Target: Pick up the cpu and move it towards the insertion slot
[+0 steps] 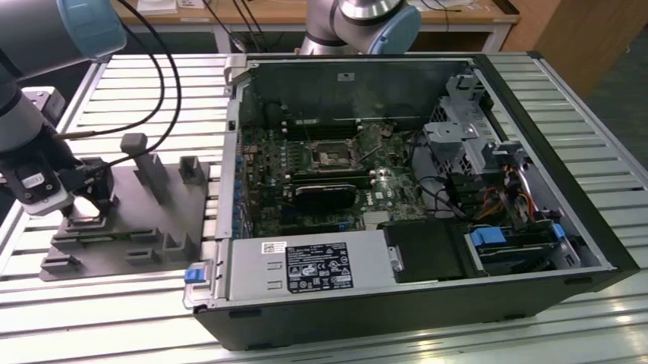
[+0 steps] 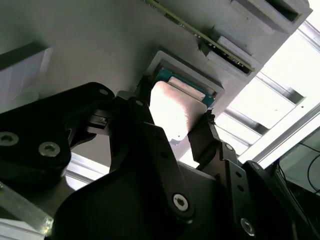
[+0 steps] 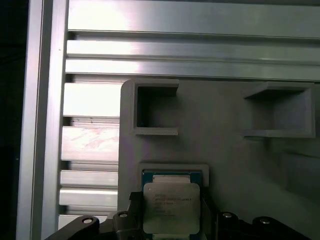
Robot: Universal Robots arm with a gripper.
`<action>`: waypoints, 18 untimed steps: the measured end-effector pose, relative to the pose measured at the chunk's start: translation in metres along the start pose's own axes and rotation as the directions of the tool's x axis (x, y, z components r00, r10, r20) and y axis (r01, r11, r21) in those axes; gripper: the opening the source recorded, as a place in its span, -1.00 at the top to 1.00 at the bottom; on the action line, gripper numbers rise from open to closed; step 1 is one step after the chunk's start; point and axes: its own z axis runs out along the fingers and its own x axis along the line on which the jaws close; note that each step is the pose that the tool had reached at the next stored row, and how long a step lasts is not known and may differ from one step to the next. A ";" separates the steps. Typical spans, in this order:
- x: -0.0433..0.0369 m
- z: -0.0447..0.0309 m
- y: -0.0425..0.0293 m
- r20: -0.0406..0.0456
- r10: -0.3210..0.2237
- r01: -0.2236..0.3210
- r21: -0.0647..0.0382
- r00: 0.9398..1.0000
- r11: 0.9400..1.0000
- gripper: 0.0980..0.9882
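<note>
The cpu (image 3: 171, 207), a small square chip with a silvery face, sits between my gripper's (image 3: 171, 222) two black fingers (image 2: 142, 107), just above a square recess with a grey rim in the grey fixture (image 1: 136, 227). In the second wrist view the cpu (image 2: 177, 112) glares white, and a finger presses on each of two opposite edges. In the exterior view my gripper (image 1: 86, 211) is low over the fixture's left side at the exterior view's left. The insertion slot (image 1: 331, 158), dark-centred with a silver frame, lies on the motherboard inside the open computer case, far to the exterior view's right of my gripper.
The fixture carries upright grey posts (image 1: 152, 171) and open pockets (image 3: 156, 109). The computer case wall (image 1: 231, 152) rises between fixture and motherboard. A long black card (image 1: 324, 196) lies below the slot, and cables and drive cages (image 1: 486, 167) are at the right. A second arm (image 1: 365, 23) stands behind.
</note>
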 end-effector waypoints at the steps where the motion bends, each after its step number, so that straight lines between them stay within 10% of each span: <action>1: 0.0000 -0.0016 0.0001 0.000 0.000 0.000 0.000 1.000 1.000 0.00; 18: 0.0000 -0.0388 0.0019 0.000 0.000 0.000 -0.002 1.000 1.000 0.00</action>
